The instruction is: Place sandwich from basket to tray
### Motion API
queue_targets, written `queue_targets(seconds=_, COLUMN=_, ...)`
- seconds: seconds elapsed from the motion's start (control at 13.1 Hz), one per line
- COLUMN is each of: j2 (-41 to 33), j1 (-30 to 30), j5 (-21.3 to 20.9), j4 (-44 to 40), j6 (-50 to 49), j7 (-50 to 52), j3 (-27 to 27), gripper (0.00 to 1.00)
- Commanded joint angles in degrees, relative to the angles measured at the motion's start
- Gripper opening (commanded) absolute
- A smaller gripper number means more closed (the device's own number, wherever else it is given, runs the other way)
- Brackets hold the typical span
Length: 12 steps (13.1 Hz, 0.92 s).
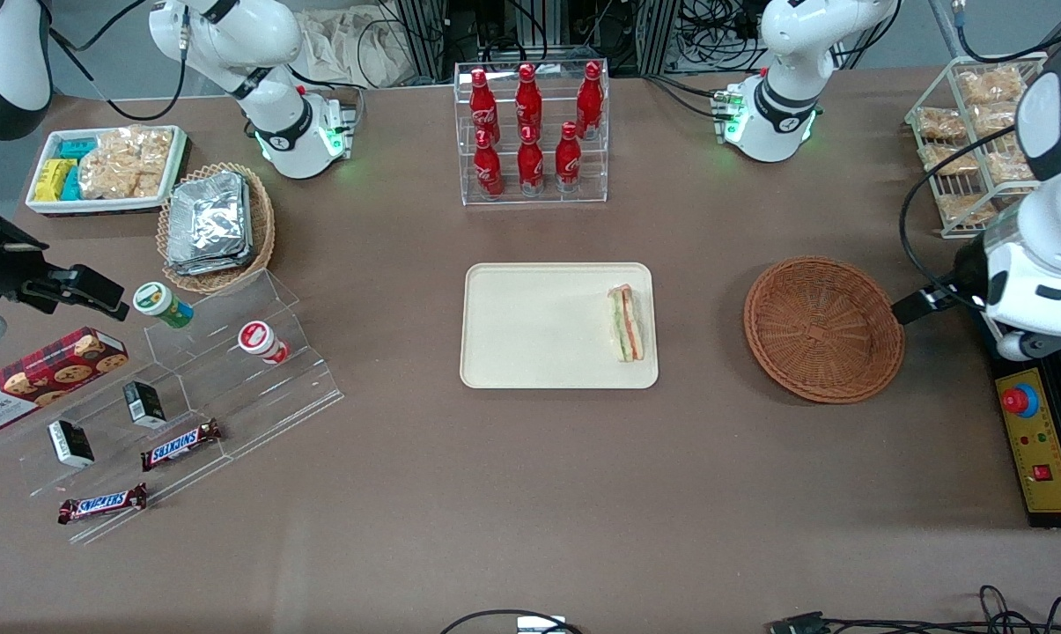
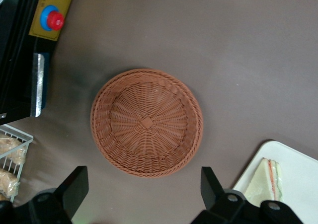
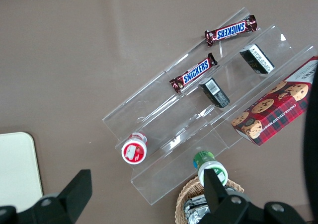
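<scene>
The sandwich [image 1: 627, 323], a clear-wrapped wedge with green and red-orange stripes, lies on the cream-beige tray [image 1: 530, 352], at the tray's edge nearest the basket. It also shows in the left wrist view [image 2: 263, 182] on the tray [image 2: 300, 177]. The round reddish-brown wicker basket [image 1: 822, 328] stands empty beside the tray, toward the working arm's end; the wrist view looks straight down into the basket [image 2: 146, 122]. My gripper [image 2: 144, 189] is open and empty, held high above the table by the basket's rim. In the front view the gripper [image 1: 922, 304] shows at the basket's outer edge.
A control box with a red button [image 1: 1036, 449] and a wire rack of snacks [image 1: 979, 132] stand at the working arm's end. A clear rack of red bottles [image 1: 530, 132] stands farther from the camera than the tray. A tan foil-packet basket [image 1: 216, 224] and a clear snack stand [image 1: 187, 396] lie toward the parked arm's end.
</scene>
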State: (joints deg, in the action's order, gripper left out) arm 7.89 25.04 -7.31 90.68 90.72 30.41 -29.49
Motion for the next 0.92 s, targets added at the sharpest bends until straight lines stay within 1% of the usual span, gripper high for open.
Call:
queue_targets(seconds=0.0, j2=-1.48, j1=-0.51, j5=4.75, j4=0.73, j6=-0.81, j7=-6.91, j3=7.57, gripper=1.00)
queue_targets(seconds=0.15, j2=-1.83, j1=-8.91, j5=5.46, j4=0.82, j6=-0.72, j7=-9.39, j3=19.33, gripper=1.00)
queue_targets(seconds=0.23, j2=-2.87, j1=-12.35, j5=6.25, j4=1.25, j6=-0.90, j7=-11.49, j3=24.00, gripper=1.00)
queue_targets(seconds=0.31, j2=-4.19, j1=-15.34, j5=7.13, j4=1.87, j6=-0.90, j7=-12.21, j3=28.05, gripper=1.00)
queue_targets(seconds=0.38, j2=-5.07, j1=-19.20, j5=7.75, j4=2.31, j6=-0.90, j7=-12.21, j3=30.87, gripper=1.00)
queue_targets(seconds=0.46, j2=-6.21, j1=-22.03, j5=7.93, j4=3.70, j6=-0.81, j7=-12.21, j3=32.73, gripper=1.00)
queue_targets(seconds=0.54, j2=-8.22, j1=-23.53, j5=8.97, j4=6.07, j6=-0.03, j7=-12.21, j3=32.92, gripper=1.00)
queue_targets(seconds=0.61, j2=-9.81, j1=-23.64, j5=10.55, j4=7.92, j6=0.85, j7=-12.30, j3=32.75, gripper=1.00)
queue_targets(seconds=0.69, j2=-11.48, j1=-23.72, j5=11.00, j4=10.03, j6=1.47, j7=-12.30, j3=32.14, gripper=1.00)
queue_targets(seconds=0.84, j2=-12.29, j1=-23.72, j5=10.92, j4=10.84, j6=1.65, j7=-12.30, j3=31.51, gripper=1.00)
